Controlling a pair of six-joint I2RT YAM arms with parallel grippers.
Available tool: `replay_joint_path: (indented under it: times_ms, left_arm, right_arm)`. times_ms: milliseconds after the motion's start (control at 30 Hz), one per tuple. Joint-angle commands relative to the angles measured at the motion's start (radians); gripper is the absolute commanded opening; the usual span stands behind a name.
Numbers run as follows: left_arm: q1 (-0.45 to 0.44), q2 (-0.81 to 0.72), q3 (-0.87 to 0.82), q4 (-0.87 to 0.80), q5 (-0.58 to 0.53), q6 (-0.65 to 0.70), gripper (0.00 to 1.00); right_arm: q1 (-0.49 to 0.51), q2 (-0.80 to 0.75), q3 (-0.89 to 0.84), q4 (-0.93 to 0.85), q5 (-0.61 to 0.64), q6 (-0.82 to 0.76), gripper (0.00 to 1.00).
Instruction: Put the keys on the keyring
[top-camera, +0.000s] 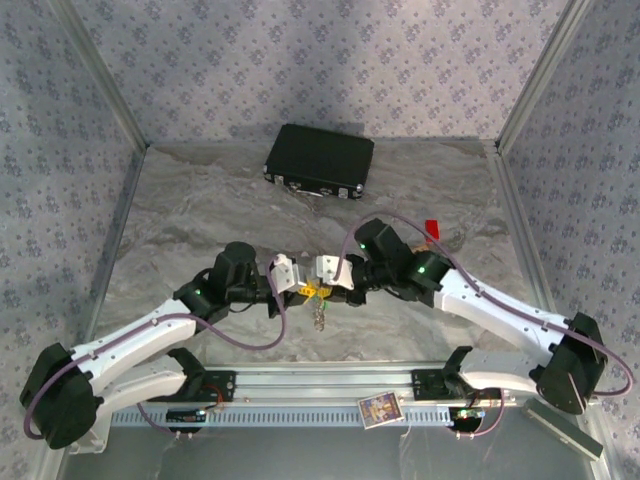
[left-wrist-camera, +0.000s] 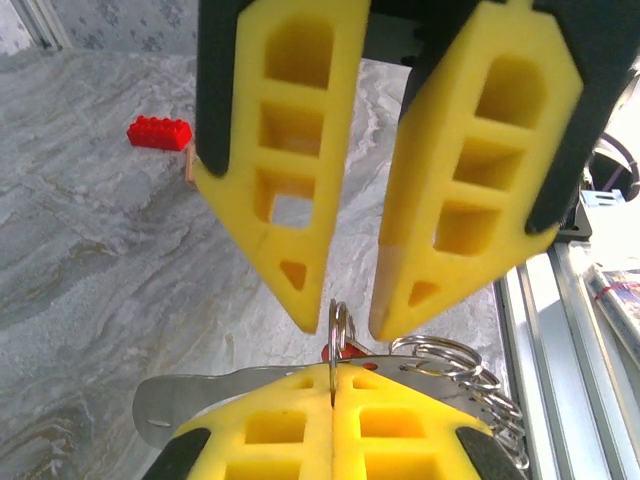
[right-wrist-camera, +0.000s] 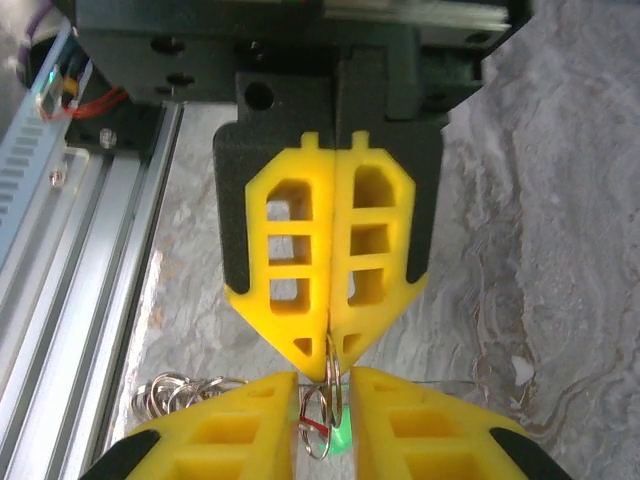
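Observation:
My left gripper (left-wrist-camera: 333, 378) is shut on the keyring (left-wrist-camera: 337, 322), a thin metal loop seen edge-on and standing out of its closed yellow fingertips. My right gripper (right-wrist-camera: 325, 386) faces it tip to tip and is open, its fingers either side of the ring without touching it. In the gap hang smaller rings with the red tag (right-wrist-camera: 333, 436) and green tag (right-wrist-camera: 344, 440) of the keys; the key blades are hidden. From above, the left gripper (top-camera: 298, 286) and right gripper (top-camera: 328, 284) meet mid-table, with a ring chain (top-camera: 320, 312) dangling below them.
A bunch of linked rings (left-wrist-camera: 455, 362) hangs beside the left fingers. A red block (top-camera: 431, 227) lies at the right and a black case (top-camera: 320, 160) at the back. The metal rail (top-camera: 320, 385) with a small card (top-camera: 380, 409) runs along the near edge.

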Motion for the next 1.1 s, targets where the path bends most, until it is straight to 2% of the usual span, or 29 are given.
replay_joint_path:
  times_ms: [0,200,400,567,700,733,800,833,967,1067]
  left_arm:
    - [-0.003,-0.026,-0.042,0.144,0.030,-0.057,0.00]
    - [-0.003,-0.035,-0.099,0.286,0.019,-0.115,0.00]
    - [-0.003,-0.046,-0.112,0.300,0.015,-0.113,0.00]
    - [-0.003,-0.044,-0.115,0.320,0.025,-0.116,0.00]
    - [-0.002,-0.044,-0.114,0.319,0.025,-0.115,0.00]
    - [-0.003,-0.046,-0.112,0.312,0.020,-0.113,0.01]
    - [-0.002,-0.045,-0.100,0.273,-0.009,-0.104,0.17]
    - [-0.002,-0.045,-0.092,0.245,-0.023,-0.096,0.22]
    - [-0.003,-0.042,-0.036,0.093,-0.038,-0.033,0.23]
    - [-0.003,-0.044,-0.017,0.041,-0.036,-0.009,0.21]
  right_arm:
    - [-0.042,-0.060,-0.073,0.102,-0.092,0.074,0.21]
    - [-0.066,-0.069,-0.141,0.210,-0.127,0.134,0.26]
    - [-0.067,-0.040,-0.145,0.234,-0.171,0.154,0.25]
    - [-0.068,-0.025,-0.142,0.255,-0.177,0.165,0.17]
    - [-0.068,-0.021,-0.135,0.254,-0.179,0.164,0.04]
    - [-0.068,-0.021,-0.132,0.248,-0.178,0.160,0.02]
    - [-0.066,-0.021,-0.118,0.221,-0.169,0.147,0.00]
    - [-0.065,-0.021,-0.111,0.203,-0.162,0.136,0.00]
    - [-0.052,-0.009,-0.055,0.078,-0.112,0.060,0.00]
    - [-0.043,0.006,-0.012,-0.002,-0.080,0.011,0.00]
